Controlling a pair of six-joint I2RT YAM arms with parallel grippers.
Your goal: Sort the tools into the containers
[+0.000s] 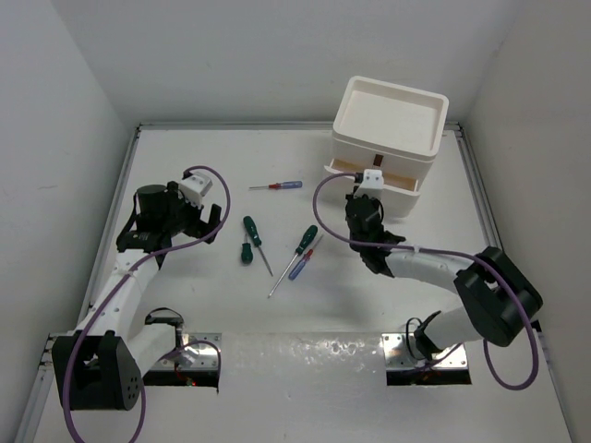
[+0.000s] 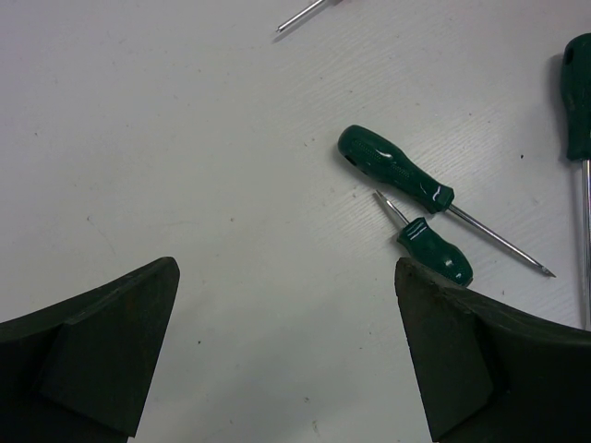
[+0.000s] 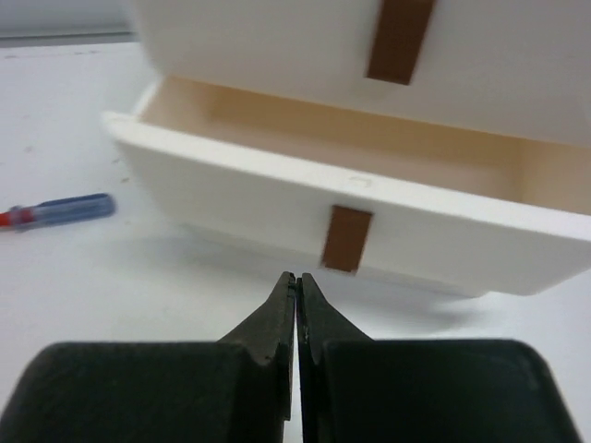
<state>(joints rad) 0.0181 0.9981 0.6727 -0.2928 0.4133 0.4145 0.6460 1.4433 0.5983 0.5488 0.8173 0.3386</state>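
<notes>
At the bench's far right: a white boxy plastic drawer stack [image 1: 379, 152] with a rimmed tray top stands near the back corner of the white bench [image 1: 185, 157].
Pulled-out drawer: 1 drawer [image 3: 231, 175] is slid out toward the arms, its cream inside showing and its brown tab handle [image 3: 348, 238] facing the right wrist camera.
Drawer above: shut, with a brown tab of its own [image 3: 399, 37].
Right end effector [image 3: 297, 281]: jaws pressed together with nothing between them. The tips sit just in front of and below the pulled-out drawer's handle; contact cannot be told.
Left end effector [image 2: 286, 277]: fingers [image 2: 102, 351] spread wide and gripping nothing, over bare bench left of the tools.
Long dark-green-handled screwdriver [image 1: 251, 233]: flat on the bench at mid-table, shaft pointing toward the arms.
Stubby dark-green-handled screwdriver [image 1: 246, 253]: just beside the long one. In the left wrist view its butt reaches the edge of the right finger.
2nd long dark-green-handled screwdriver [image 1: 306, 240]: right of those 2, lying diagonally.
Thin blue-and-red-handled screwdriver [image 1: 300, 266]: right against that diagonal screwdriver.
2nd thin blue-and-red-handled screwdriver [image 1: 277, 185]: alone farther back, left of the drawer stack.
Sorting: all 5 tools lie on the bench, outside the drawers.
</notes>
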